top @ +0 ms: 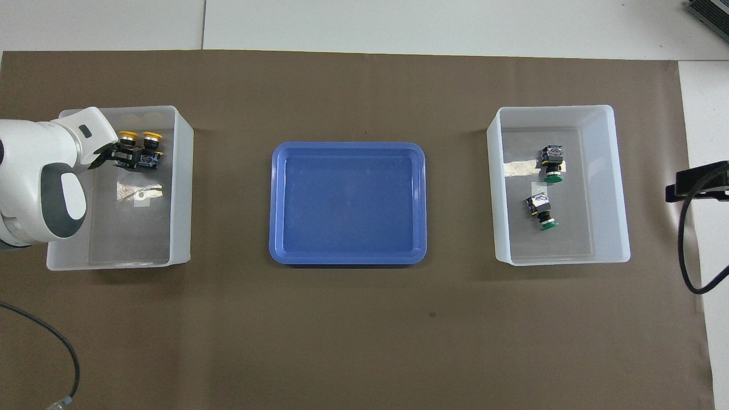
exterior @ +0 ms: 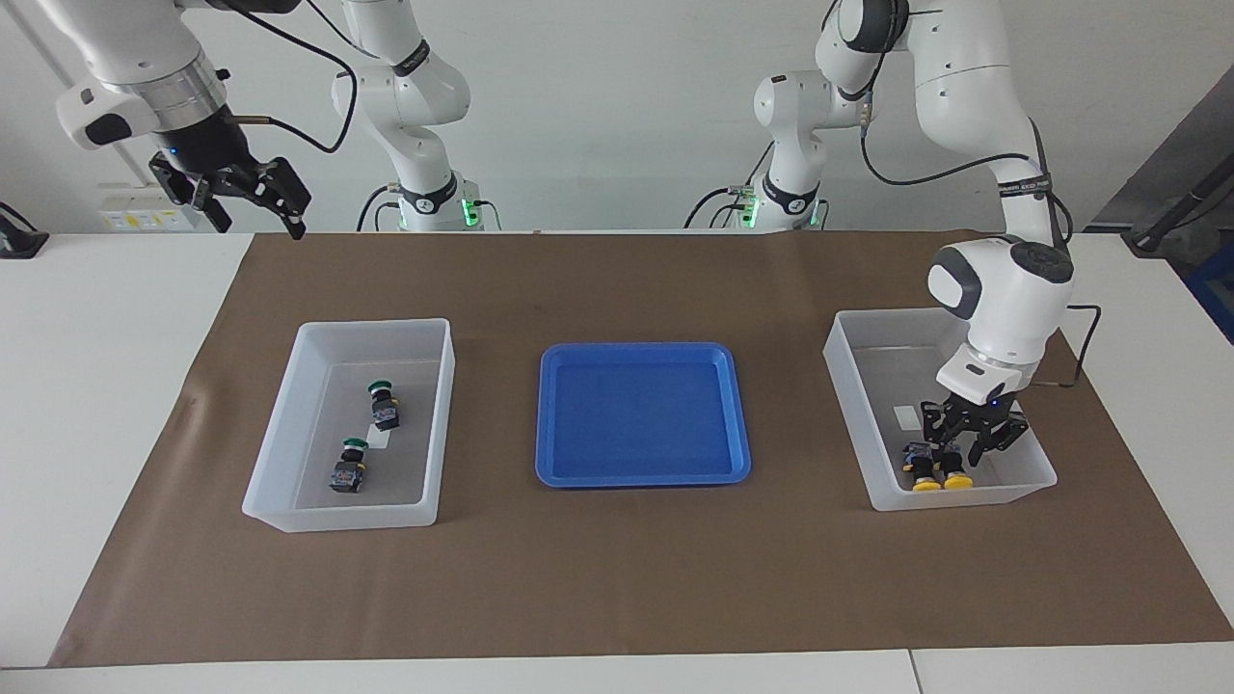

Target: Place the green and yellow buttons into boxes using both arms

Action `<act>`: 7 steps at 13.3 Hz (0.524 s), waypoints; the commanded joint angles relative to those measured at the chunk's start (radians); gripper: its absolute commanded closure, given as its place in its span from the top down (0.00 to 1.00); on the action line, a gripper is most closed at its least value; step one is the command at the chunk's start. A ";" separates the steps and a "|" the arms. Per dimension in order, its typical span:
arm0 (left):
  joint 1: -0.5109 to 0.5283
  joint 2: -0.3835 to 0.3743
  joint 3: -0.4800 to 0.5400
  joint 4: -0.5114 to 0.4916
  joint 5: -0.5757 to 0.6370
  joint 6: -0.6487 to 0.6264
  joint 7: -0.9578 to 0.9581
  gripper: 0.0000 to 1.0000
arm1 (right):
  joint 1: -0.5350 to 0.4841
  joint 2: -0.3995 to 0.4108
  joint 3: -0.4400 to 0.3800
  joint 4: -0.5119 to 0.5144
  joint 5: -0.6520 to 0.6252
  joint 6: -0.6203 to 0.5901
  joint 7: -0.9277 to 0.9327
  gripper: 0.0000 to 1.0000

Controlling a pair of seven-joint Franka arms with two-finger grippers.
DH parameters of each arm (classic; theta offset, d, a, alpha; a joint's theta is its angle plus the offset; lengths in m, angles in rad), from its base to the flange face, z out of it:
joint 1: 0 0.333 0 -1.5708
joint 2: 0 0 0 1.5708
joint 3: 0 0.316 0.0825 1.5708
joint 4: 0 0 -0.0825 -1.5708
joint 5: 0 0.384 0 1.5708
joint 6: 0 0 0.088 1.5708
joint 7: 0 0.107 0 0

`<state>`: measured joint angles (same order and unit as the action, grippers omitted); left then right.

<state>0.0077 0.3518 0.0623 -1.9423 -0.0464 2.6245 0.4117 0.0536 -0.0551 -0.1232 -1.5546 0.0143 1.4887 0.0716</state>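
Two yellow buttons lie side by side on the floor of the box at the left arm's end, in the part farthest from the robots. One lies free. The other sits right under my left gripper, which is low inside the box at its black body. Two green buttons lie in the box at the right arm's end. My right gripper hangs open and empty, high over the table's edge at its own end.
A shallow blue tray with nothing in it sits between the two boxes on the brown mat. My two white arms with green-lit bases stand at the robots' edge of the table.
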 commanded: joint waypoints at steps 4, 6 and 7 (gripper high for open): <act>0.003 -0.032 -0.004 -0.004 -0.018 -0.007 0.025 1.00 | 0.000 -0.014 -0.007 -0.027 0.018 0.002 -0.055 1.00; 0.006 -0.088 -0.004 -0.007 -0.018 -0.113 0.016 1.00 | 0.002 -0.014 -0.007 -0.028 0.018 0.005 -0.026 1.00; 0.008 -0.123 -0.004 -0.006 -0.018 -0.176 0.012 1.00 | 0.003 -0.020 -0.007 -0.041 0.018 0.010 0.002 1.00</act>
<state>0.0077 0.3118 0.0603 -1.9328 -0.0471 2.5578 0.4120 0.0538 -0.0551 -0.1257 -1.5638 0.0161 1.4887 0.0467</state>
